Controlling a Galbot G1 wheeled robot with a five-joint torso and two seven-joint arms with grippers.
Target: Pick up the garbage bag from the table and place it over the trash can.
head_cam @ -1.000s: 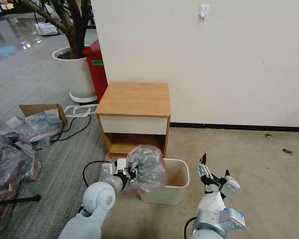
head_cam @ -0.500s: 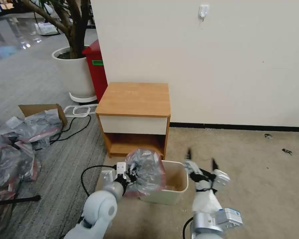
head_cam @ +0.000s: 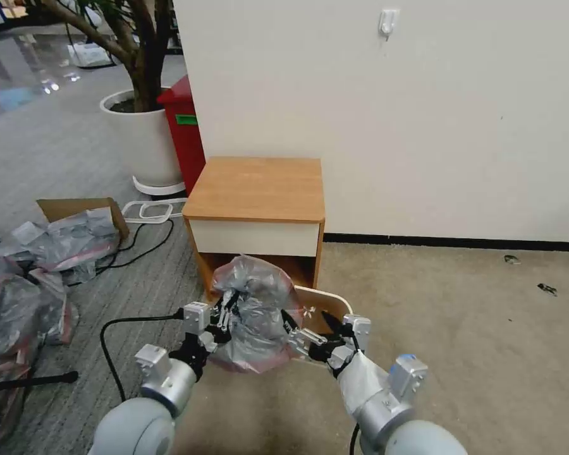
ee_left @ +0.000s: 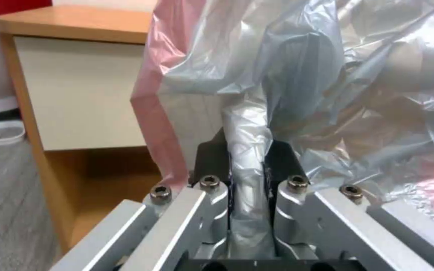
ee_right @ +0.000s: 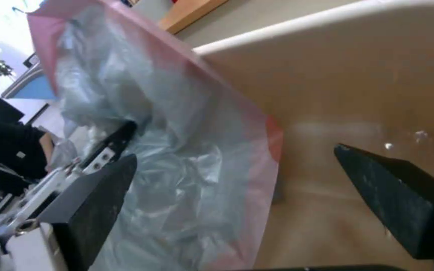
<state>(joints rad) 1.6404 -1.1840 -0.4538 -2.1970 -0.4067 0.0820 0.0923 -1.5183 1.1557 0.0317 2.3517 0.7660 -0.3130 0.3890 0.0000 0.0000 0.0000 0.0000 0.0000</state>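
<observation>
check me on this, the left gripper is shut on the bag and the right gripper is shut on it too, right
Half right. The left gripper is shut on the garbage bag, but the right gripper is open: the right wrist view shows its fingers spread wide at the bag's pink edge, over the trash can.

**Surroundings, head view**

Tall red bin (head_cam: 184, 136) with green label, upper left, against the wall corner. White planter (head_cam: 142, 142) holding a tree just left of it. Open cardboard box (head_cam: 76, 208) and heaped grey plastic bags (head_cam: 25, 284) at left edge. Black cable (head_cam: 139, 246) on carpet. White wall hook (head_cam: 387, 22) at top.
</observation>
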